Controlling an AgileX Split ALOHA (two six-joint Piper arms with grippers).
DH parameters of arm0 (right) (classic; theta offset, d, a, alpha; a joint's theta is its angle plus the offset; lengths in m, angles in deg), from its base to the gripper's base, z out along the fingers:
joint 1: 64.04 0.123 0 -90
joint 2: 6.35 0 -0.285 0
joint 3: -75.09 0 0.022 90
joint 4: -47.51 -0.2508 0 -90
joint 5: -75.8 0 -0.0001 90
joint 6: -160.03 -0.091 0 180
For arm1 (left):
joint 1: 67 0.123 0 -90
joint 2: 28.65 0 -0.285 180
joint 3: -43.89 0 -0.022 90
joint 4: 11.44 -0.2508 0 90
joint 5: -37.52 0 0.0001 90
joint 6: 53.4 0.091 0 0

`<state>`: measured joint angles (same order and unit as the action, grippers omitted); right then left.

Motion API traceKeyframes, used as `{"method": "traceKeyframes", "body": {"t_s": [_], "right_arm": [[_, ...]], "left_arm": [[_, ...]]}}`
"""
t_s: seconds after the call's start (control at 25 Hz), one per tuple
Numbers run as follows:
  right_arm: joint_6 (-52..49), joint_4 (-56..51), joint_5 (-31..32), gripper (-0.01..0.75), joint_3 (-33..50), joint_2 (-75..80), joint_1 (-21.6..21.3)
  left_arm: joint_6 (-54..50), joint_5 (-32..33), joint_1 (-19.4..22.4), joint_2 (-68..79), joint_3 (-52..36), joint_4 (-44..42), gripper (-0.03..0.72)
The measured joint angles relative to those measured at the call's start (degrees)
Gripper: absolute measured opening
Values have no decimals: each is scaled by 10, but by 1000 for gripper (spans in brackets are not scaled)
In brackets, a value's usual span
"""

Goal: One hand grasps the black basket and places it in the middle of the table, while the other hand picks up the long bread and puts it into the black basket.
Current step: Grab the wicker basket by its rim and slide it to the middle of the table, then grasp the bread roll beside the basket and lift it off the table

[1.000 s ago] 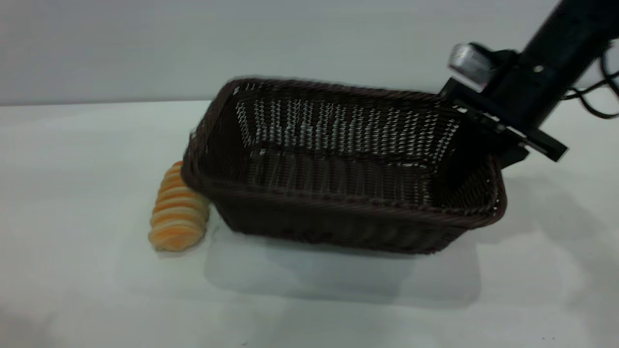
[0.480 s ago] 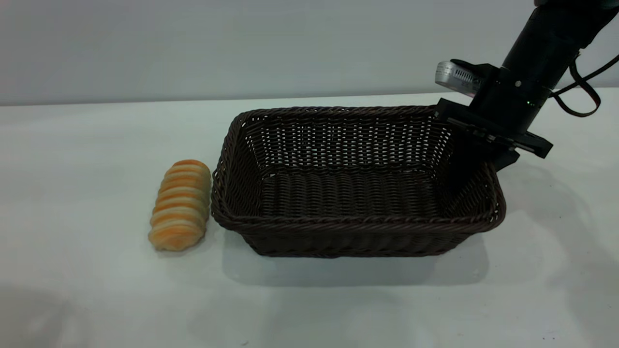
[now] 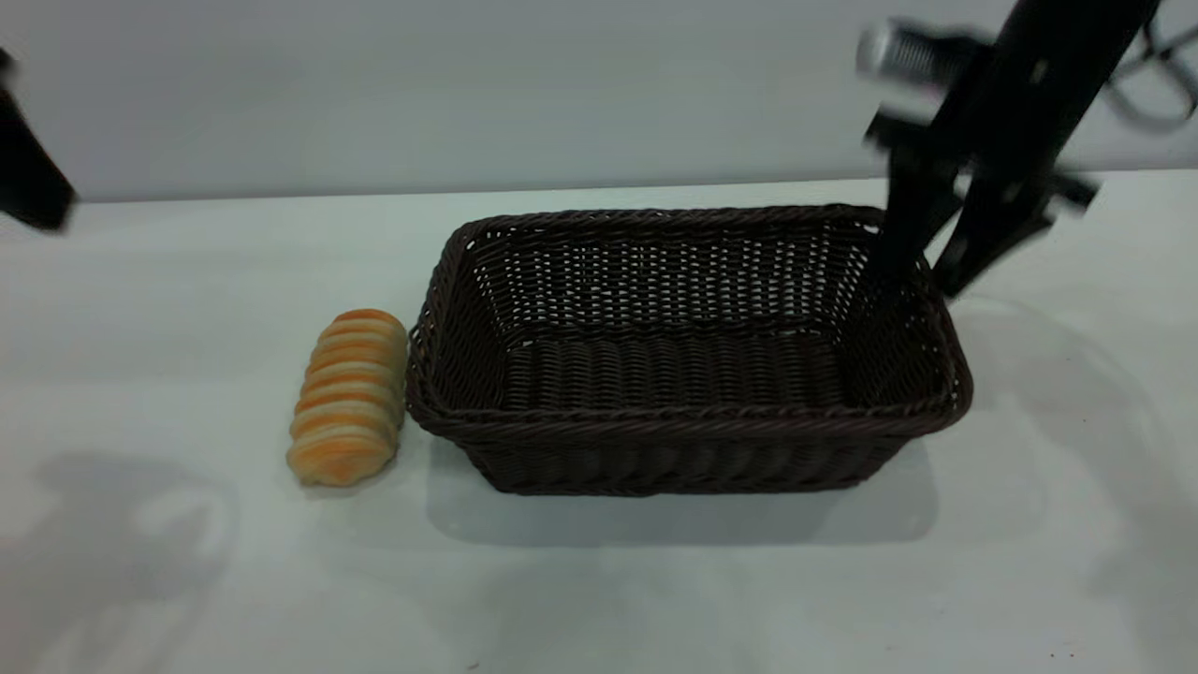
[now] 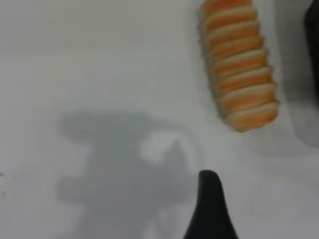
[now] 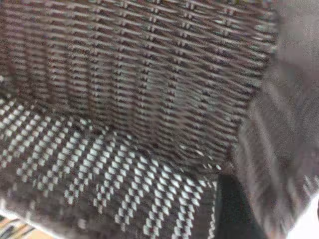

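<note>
The black basket (image 3: 688, 356) stands upright in the middle of the white table (image 3: 187, 580); its weave fills the right wrist view (image 5: 124, 99). My right gripper (image 3: 922, 276) is open and astride the basket's right end wall, one finger inside and one outside, raised a little; one dark finger (image 5: 234, 214) shows against the wall. The long bread (image 3: 348, 410) lies on the table just left of the basket, empty of any grip. My left arm (image 3: 28, 183) hangs at the far left edge. In the left wrist view one finger (image 4: 209, 204) hovers above the table, short of the bread (image 4: 239, 64).
The table is bare to the left and in front of the bread and basket. A grey wall runs behind the table's far edge (image 3: 234, 197). The basket's side shows as a dark strip in the left wrist view (image 4: 311, 50).
The basket came down from a tilted lift and now rests flat. The right gripper let go of the rim, opened and rose. The left arm has come into view at the far left.
</note>
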<state>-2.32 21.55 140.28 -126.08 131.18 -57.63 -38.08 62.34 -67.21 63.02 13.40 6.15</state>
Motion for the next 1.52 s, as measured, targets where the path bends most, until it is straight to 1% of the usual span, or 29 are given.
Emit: {"method": "traceKeyframes", "body": {"t_s": [0.16, 0.28, 0.48, 0.64, 0.8, 0.92, 1.0, 1.08, 1.12, 1.2, 1.28, 1.32, 1.36, 1.4, 1.52], "right_arm": [[3, 38, 25, 416, 0, -105, -1], [3, 57, 42, 403, 0, -197, -1], [3, 58, 58, 389, 0, -323, 8], [-9, 49, 62, 388, 16, -412, 36], [-24, 42, 66, 388, 66, -495, 62], [-29, 42, 66, 388, 128, -553, 67], [-30, 44, 66, 388, 184, -596, 67], [-30, 53, 66, 388, 244, -636, 67], [-30, 59, 66, 388, 278, -658, 67], [-30, 75, 66, 388, 344, -699, 67], [-30, 93, 66, 388, 414, -746, 67], [-30, 103, 66, 388, 449, -767, 67], [-30, 114, 66, 388, 477, -793, 67], [-30, 123, 66, 388, 509, -820, 67], [-30, 161, 66, 388, 588, -899, 67]], "left_arm": [[2, -19, -1, 88, 21, 27, 580], [2, -29, -8, 151, 55, 36, 580], [2, -38, -36, 252, 108, 39, 580], [2, -52, -68, 328, 152, 42, 580], [2, -61, -95, 394, 204, 55, 580], [2, -73, -107, 441, 233, 56, 580], [1, -75, -109, 459, 246, 56, 569], [1, -74, -109, 468, 253, 56, 523], [0, -74, -109, 469, 255, 56, 478], [0, -74, -109, 472, 256, 54, 359], [0, -75, -105, 472, 256, 54, 202], [0, -73, -102, 472, 256, 53, 139], [0, -69, -97, 468, 256, 51, 113], [0, -62, -92, 465, 256, 48, 106], [0, -19, -63, 437, 255, 29, 107]]}}
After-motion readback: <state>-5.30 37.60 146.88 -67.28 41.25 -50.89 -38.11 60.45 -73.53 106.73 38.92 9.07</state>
